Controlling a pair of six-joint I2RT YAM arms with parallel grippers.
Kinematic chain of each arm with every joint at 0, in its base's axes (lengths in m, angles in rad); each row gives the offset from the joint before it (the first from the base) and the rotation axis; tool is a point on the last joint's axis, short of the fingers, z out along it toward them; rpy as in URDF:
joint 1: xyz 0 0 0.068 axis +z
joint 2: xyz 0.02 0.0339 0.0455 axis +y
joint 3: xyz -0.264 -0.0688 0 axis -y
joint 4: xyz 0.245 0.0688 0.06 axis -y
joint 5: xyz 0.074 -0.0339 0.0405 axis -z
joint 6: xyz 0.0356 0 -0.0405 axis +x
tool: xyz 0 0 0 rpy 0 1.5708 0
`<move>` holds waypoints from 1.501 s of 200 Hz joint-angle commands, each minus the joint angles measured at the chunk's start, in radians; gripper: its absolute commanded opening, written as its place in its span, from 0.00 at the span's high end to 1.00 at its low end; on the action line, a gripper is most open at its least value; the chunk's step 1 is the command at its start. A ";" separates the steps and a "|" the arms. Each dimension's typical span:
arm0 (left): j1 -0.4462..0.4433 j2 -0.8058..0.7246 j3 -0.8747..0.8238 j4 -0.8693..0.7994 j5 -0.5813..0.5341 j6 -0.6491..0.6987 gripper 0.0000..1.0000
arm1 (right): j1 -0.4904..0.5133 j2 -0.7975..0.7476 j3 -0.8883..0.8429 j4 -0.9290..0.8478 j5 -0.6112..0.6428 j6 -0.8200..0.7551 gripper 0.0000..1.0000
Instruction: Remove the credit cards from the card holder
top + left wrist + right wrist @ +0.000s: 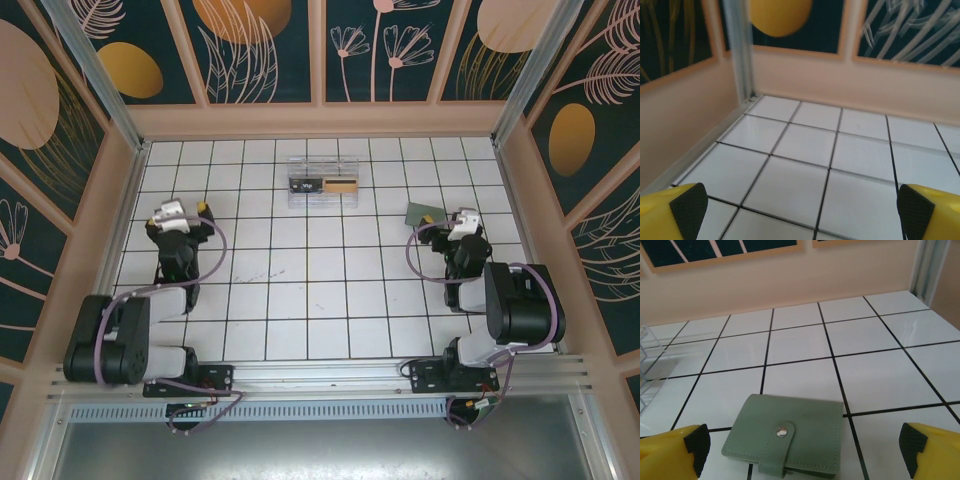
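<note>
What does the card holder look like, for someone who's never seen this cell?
On the white tiled table, look to the right side, just ahead of the right gripper. The card holder lies flat there: a small grey-green folded wallet with a snap tab, unlike the clear box at the far middle.

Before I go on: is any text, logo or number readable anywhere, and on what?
Nothing can be read.
Black card in the clear box: pale marks, too small to read.
Card holder: plain, with a metal snap and no print.
</note>
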 commanded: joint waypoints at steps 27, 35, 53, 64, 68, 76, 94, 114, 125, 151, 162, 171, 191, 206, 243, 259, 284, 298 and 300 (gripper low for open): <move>0.006 -0.136 0.369 -0.833 -0.225 -0.510 0.01 | 0.003 -0.255 0.104 -0.364 0.182 0.161 0.01; 0.006 -0.146 0.381 -0.862 -0.156 -0.531 0.01 | 0.000 -0.295 0.112 -0.407 0.187 0.203 0.01; 0.006 -0.183 0.346 -0.852 -0.054 -0.589 0.01 | -0.003 -0.377 0.198 -0.678 0.300 0.431 0.01; 0.007 -0.208 0.304 -0.809 0.005 -0.595 0.01 | -0.010 -0.404 0.272 -0.857 0.397 0.553 0.01; 0.006 -0.214 0.294 -0.804 0.018 -0.603 0.01 | -0.014 -0.410 0.288 -0.888 0.401 0.560 0.01; 0.005 -0.221 0.280 -0.805 0.035 -0.610 0.01 | -0.026 -0.416 0.310 -0.925 0.391 0.562 0.01; 0.000 -0.234 0.249 -0.807 0.078 -0.621 0.01 | -0.051 -0.396 0.336 -0.941 0.323 0.549 0.01; -0.015 -0.265 0.202 -0.767 0.129 -0.621 0.01 | -0.079 -0.325 0.380 -0.966 0.262 0.554 0.01; -0.034 -0.284 0.182 -0.737 0.143 -0.613 0.01 | -0.100 -0.271 0.414 -0.970 0.210 0.550 0.01; -0.119 -0.289 0.173 -0.711 0.142 -0.574 0.01 | -0.152 -0.094 0.531 -0.979 0.036 0.548 0.01; -0.142 -0.278 0.172 -0.698 0.163 -0.571 0.02 | -0.157 0.010 0.611 -1.014 -0.027 0.539 0.01; -0.155 -0.270 0.172 -0.693 0.180 -0.569 0.01 | -0.156 0.101 0.693 -1.068 -0.065 0.535 0.01; -0.169 -0.259 0.177 -0.690 0.218 -0.549 0.01 | -0.141 0.281 0.850 -1.146 -0.136 0.508 0.09; -0.175 -0.261 0.177 -0.691 0.235 -0.546 0.01 | -0.114 0.375 0.943 -1.193 -0.121 0.497 0.11; -0.180 -0.288 0.173 -0.689 0.237 -0.547 0.01 | -0.042 0.538 1.141 -1.361 -0.083 0.449 0.25; -0.181 -0.285 0.174 -0.688 0.239 -0.550 0.01 | -0.014 0.556 1.144 -1.367 -0.106 0.439 0.35; -0.180 -0.282 0.173 -0.690 0.239 -0.555 0.01 | 0.039 0.548 1.093 -1.367 -0.113 0.438 0.40; -0.180 -0.284 0.171 -0.690 0.237 -0.555 0.01 | 0.072 0.520 1.040 -1.349 -0.117 0.443 0.41; -0.181 -0.285 0.170 -0.690 0.236 -0.556 0.01 | 0.078 0.517 1.032 -1.345 -0.119 0.444 0.41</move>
